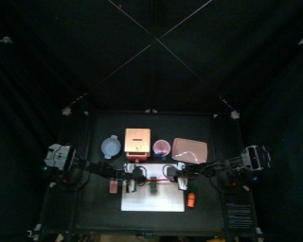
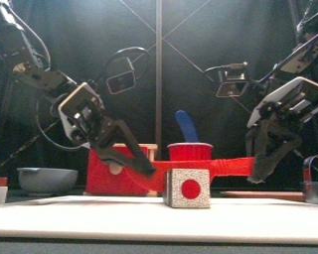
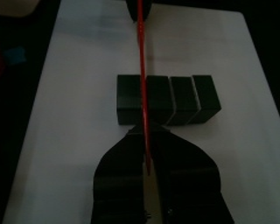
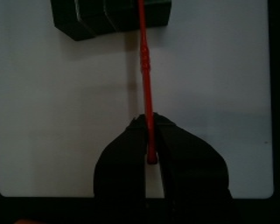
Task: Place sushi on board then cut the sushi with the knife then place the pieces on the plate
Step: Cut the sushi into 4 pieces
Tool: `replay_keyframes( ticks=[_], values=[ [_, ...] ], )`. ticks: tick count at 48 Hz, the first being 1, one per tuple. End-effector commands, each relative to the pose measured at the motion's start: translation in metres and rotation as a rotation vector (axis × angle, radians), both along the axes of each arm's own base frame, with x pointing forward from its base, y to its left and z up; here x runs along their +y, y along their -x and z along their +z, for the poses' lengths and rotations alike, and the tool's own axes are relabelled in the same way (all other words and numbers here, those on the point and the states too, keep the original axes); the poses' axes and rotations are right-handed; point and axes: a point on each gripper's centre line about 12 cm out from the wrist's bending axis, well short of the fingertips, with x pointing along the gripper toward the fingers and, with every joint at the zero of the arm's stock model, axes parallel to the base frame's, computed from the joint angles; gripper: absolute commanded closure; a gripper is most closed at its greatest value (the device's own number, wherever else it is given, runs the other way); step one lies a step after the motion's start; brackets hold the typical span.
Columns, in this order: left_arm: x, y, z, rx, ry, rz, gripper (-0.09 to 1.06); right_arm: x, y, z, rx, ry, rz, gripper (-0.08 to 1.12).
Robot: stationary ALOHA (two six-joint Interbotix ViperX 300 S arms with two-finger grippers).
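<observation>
The toy sushi roll (image 2: 189, 187) lies on the white cutting board (image 2: 108, 206), its white end face with a red dot turned to the front. In the left wrist view it shows as dark blocks (image 3: 166, 98) side by side. A thin red knife (image 2: 241, 162) hangs level just above the roll. My left gripper (image 2: 132, 162) is shut on one end and my right gripper (image 2: 265, 159) is shut on the other. The blade (image 3: 143, 79) crosses over an end block. In the right wrist view the knife (image 4: 143, 79) runs from my jaws to the roll (image 4: 113, 19).
Behind the board stand the wooden box with a red drawer front (image 2: 115, 171), the red cup (image 2: 189, 151) holding a blue knife (image 2: 186, 124), and the blue-grey bowl (image 2: 47, 179) at the left. The pink tray (image 1: 189, 148) lies at the back right.
</observation>
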Motion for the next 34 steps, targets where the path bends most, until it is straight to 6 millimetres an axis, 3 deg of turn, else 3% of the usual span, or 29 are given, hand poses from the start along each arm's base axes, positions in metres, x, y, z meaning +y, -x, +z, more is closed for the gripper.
replay_keyframes(
  ticks=[1, 19, 34],
  values=[
    [0.004, 0.008, -0.009, 0.054, -0.007, 0.000, 0.59, 0.001, 0.002, -0.003, 0.023, 0.014, 0.025, 0.69],
    [0.032, 0.007, 0.014, 0.014, -0.026, 0.040, 0.59, -0.015, -0.003, 0.019, 0.009, 0.069, 0.052, 0.69],
    [0.030, 0.007, 0.040, -0.059, -0.032, 0.024, 0.59, -0.013, 0.000, 0.042, -0.046, 0.064, 0.059, 0.69]
  ],
)
